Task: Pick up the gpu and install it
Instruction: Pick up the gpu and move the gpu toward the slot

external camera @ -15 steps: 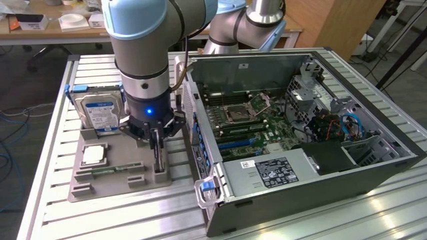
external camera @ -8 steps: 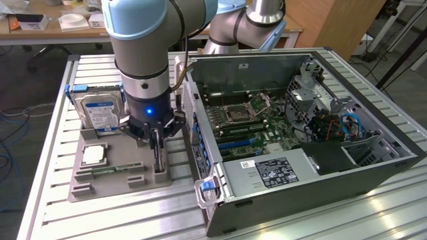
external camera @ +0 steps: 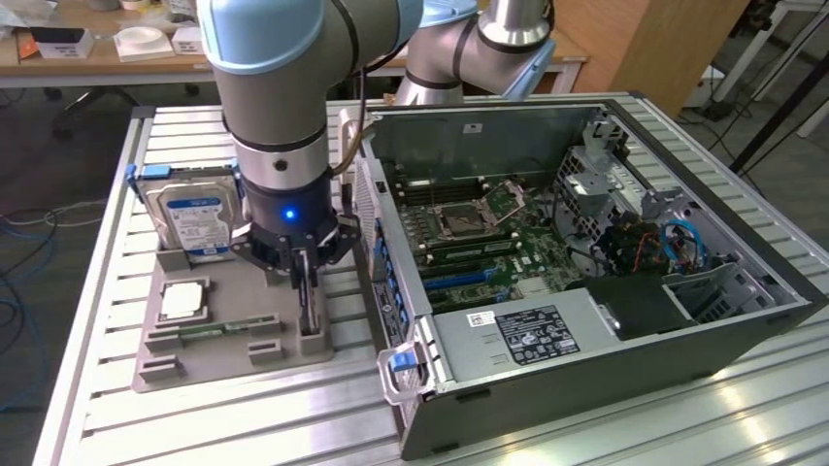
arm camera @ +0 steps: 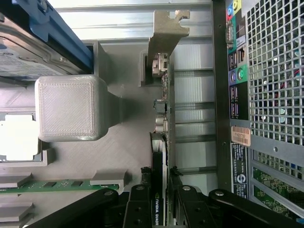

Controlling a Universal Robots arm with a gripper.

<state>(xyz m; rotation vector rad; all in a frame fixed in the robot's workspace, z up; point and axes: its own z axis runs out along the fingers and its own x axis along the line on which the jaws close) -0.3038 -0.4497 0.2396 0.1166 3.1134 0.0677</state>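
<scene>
Grip: my gripper point(arm camera: 159, 176) is clamped across the gpu point(arm camera: 159, 152), pads on its flat faces near the upper edge; likely stiff, light, fragile.

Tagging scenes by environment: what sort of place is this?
Probably a robotics lab or workshop: an open computer case and a grey parts tray sit on an aluminium slat table, with cluttered wooden desks behind.

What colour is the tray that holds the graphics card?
The tray is plain light grey; the exterior view shows it best.
</scene>
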